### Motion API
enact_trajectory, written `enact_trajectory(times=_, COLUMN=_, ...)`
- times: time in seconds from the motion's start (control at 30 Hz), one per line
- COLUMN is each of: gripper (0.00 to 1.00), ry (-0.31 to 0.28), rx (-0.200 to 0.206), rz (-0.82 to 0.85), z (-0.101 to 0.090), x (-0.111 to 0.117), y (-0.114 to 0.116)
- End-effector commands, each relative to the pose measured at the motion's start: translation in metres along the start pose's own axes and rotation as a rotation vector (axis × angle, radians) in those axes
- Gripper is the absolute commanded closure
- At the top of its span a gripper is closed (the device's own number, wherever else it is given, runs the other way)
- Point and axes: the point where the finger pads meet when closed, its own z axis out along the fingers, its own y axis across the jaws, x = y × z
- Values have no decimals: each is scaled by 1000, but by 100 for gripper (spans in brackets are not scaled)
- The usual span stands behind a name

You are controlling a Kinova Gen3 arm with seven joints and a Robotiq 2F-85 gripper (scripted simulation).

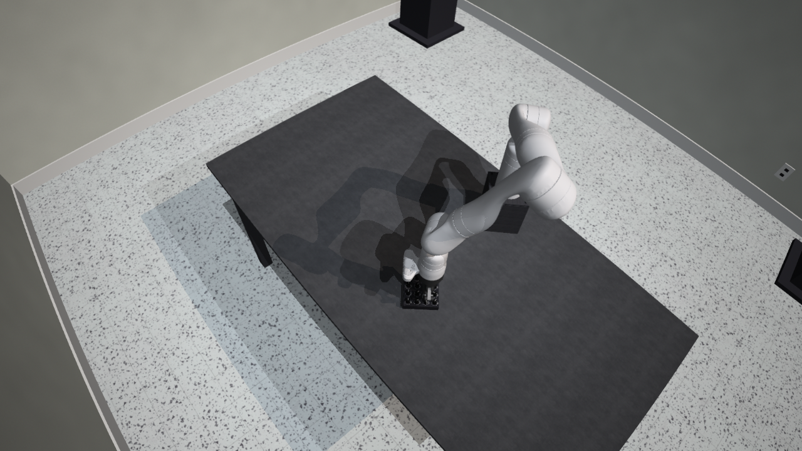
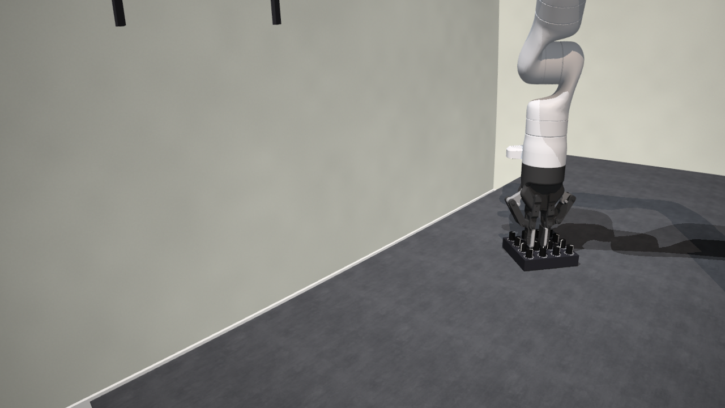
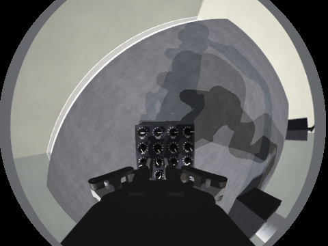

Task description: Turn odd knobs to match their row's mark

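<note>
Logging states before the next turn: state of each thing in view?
Hand: slightly open, fingers down among the knobs.
Arm: reaching over the box.
Knob box: flat, untilted.
Wrist view's farthest knob row: white lines roughly crosswise.
</note>
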Motion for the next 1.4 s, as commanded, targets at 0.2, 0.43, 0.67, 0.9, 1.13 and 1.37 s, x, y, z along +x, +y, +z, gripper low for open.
enact_trajectory(times=0.2, gripper=81, ry=1, rx=-1, rz=0, z=0, x=0, y=1)
enact_trajectory(times=0.43, gripper=81, ry=1, rx=-1, rz=0, z=0, x=0, y=1)
enact_trajectory(times=0.67, gripper=92, ry=1, rx=-1, rz=0, z=0, x=0, y=1)
enact_trajectory(times=0.9, gripper=92, ry=1, rx=-1, rz=0, z=0, x=0, y=1)
enact_trajectory(times=1.13, gripper=92, ry=1, rx=-1, rz=0, z=0, x=0, y=1)
enact_trajectory(times=1.37, gripper=92, ry=1, rx=-1, rz=0, z=0, x=0, y=1)
